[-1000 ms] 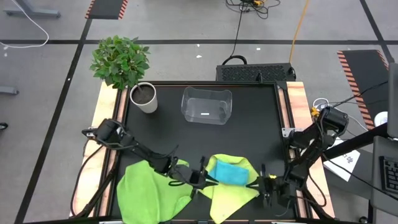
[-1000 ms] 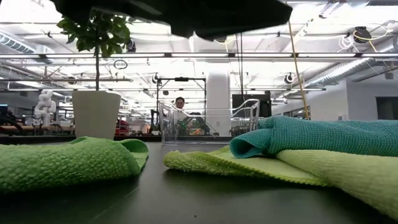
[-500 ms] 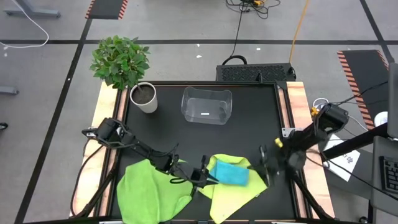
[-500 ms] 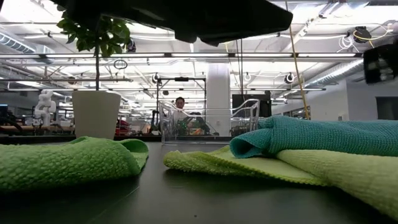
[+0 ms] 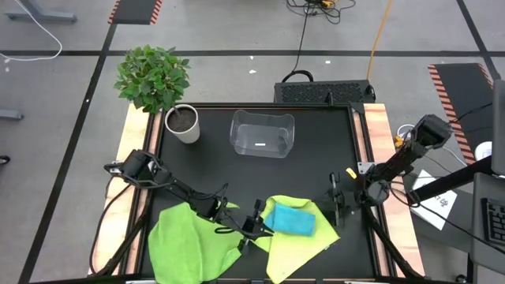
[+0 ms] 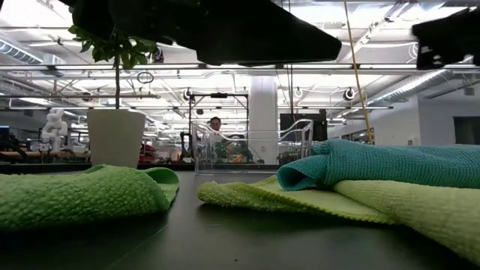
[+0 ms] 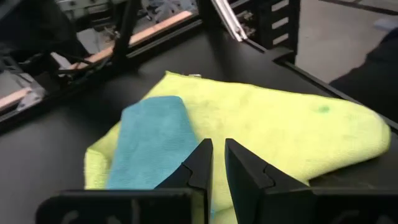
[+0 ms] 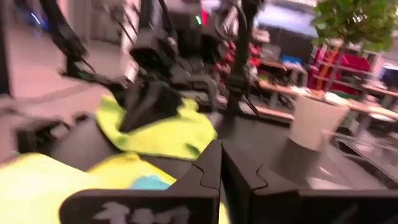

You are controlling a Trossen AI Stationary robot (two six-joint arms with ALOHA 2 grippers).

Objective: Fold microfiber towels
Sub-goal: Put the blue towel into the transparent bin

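The turquoise towel (image 5: 290,219), folded small, lies on the pale yellow-green towel (image 5: 296,246), which is spread near the table's front edge. The bright green towel (image 5: 189,241) lies crumpled to their left. My left gripper (image 5: 256,225) hovers low at the turquoise towel's left edge. In the left wrist view its fingers (image 7: 217,146) are slightly open with nothing between them, over both towels (image 7: 155,140). My right gripper (image 5: 335,201) is raised just right of the pale towel, shut and empty (image 8: 219,149).
A clear plastic bin (image 5: 262,134) stands at the far middle of the table. A white pot with a plant (image 5: 183,124) stands at the far left. Wooden rails (image 5: 379,142) run along both table sides. A person (image 6: 217,124) shows far behind the bin.
My right gripper has risen from the near right corner by the pale towel and gone toward the far edge, and its arm has swung up. The towels lie as before.
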